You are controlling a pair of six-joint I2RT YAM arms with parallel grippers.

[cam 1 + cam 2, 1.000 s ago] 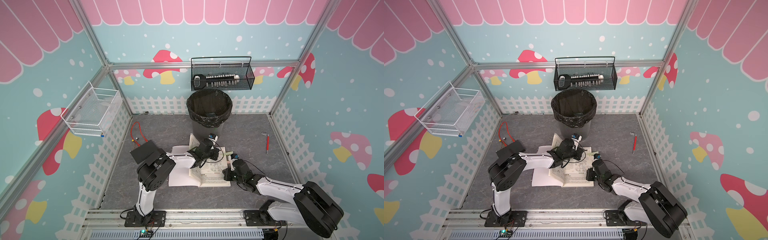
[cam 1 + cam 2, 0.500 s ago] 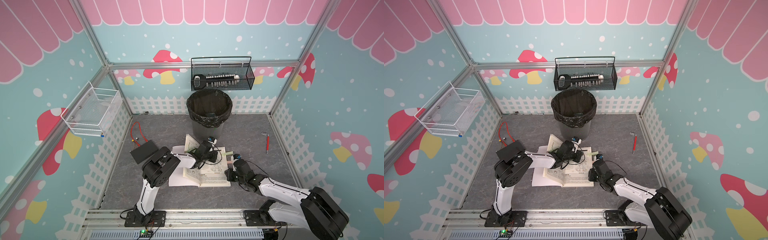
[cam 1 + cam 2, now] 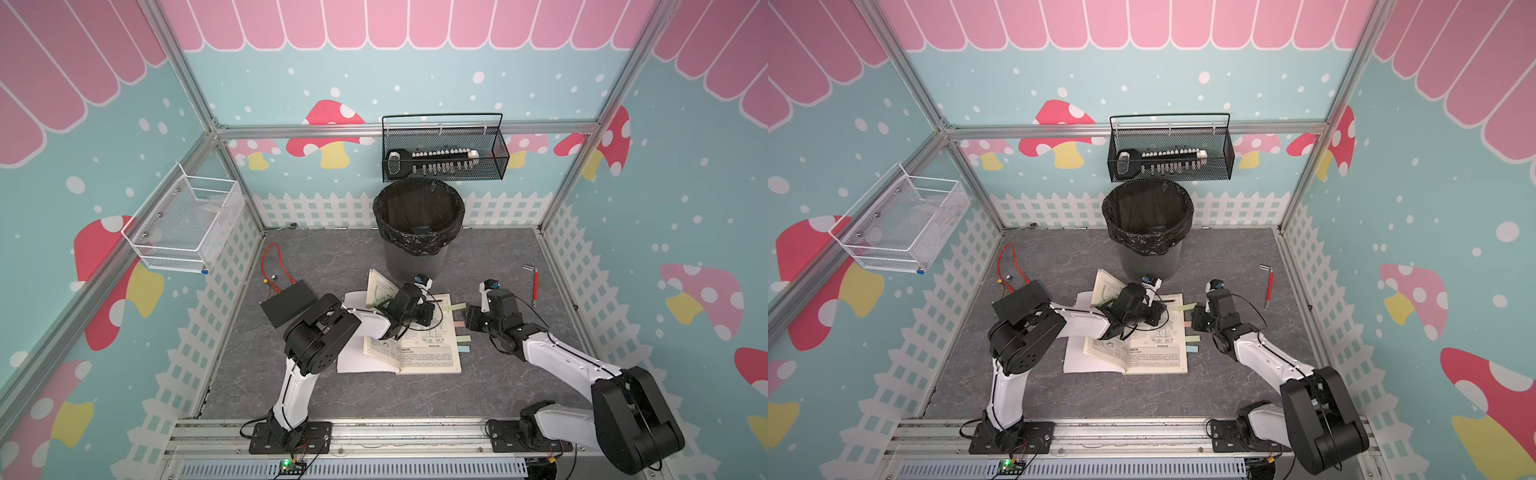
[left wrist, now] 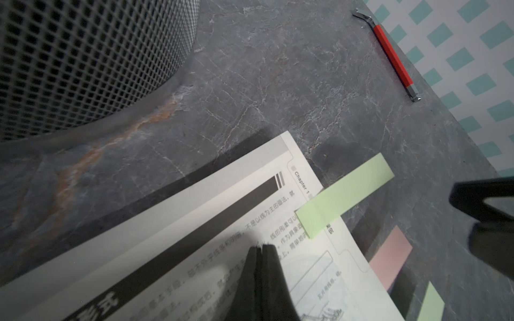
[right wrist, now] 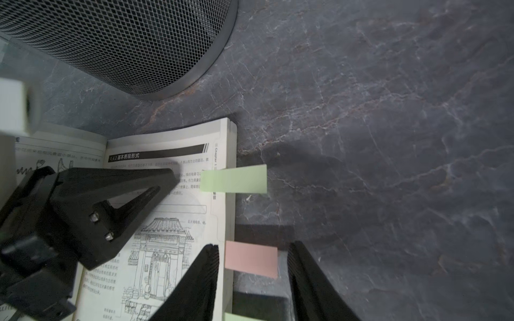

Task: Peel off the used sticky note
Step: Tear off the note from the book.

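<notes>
Open book (image 3: 419, 349) is seen flat on the grey table (image 3: 332, 257), lower centre of both top views, just below the mesh bin (image 3: 415, 257). Left gripper (image 4: 261, 250) is closed tight with nothing in it. Its tips are pressed onto the right-hand page, so the book is taken to be pinned. Right gripper (image 5: 253, 246) is parted about halfway and empty, placed just off the book's right edge in the top views.

In the right wrist view the pink sticky note (image 5: 251, 259) is framed between the jaws, touched by neither. Green sticky note (image 5: 233, 178) is stuck on the open page, further up the same edge toward the bin. More tabs (image 3: 462, 338) are seen lower down that edge. Which tab is the used one cannot be told; the upper green one is judged the target from the right gripper's move toward it.

Step in hand is judged as the reach-in before the pinch. To be done well:
- The free overhanging end should be pinched, not the page edge.
- Jaws should be lowered until the paper lies between the pads, then closed fully, the tab being thin.
- The pull should be made outward and low along the page, so the sheet is not lifted or torn.
- Left-gripper pressure is best applied near the tab.
- Neighbouring tabs should be left untouched.
</notes>
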